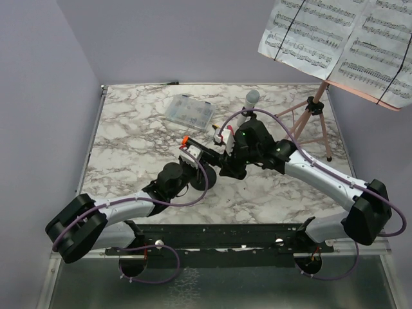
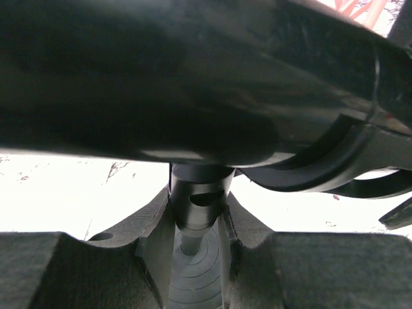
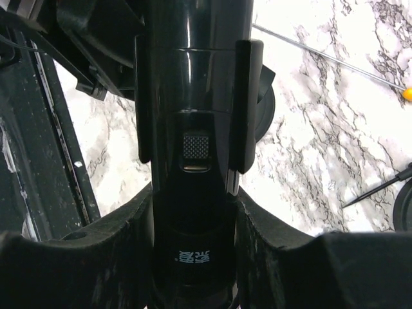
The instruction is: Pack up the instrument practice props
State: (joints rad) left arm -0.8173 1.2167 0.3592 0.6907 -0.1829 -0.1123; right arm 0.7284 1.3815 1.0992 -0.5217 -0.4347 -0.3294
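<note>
right wrist: right end effector tight on microphone, left end effector tight on obscured holder

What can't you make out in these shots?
Sheet music: cut off by top and right edges, top view.
Compartment box contents: too small, top view.
Microphone head: beyond top edge, right wrist view.
Left wrist view: a dark blur above the mic holder hides what's behind.

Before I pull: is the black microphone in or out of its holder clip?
In. In the right wrist view the arms of the holder clip hug both sides of the black microphone.
</note>
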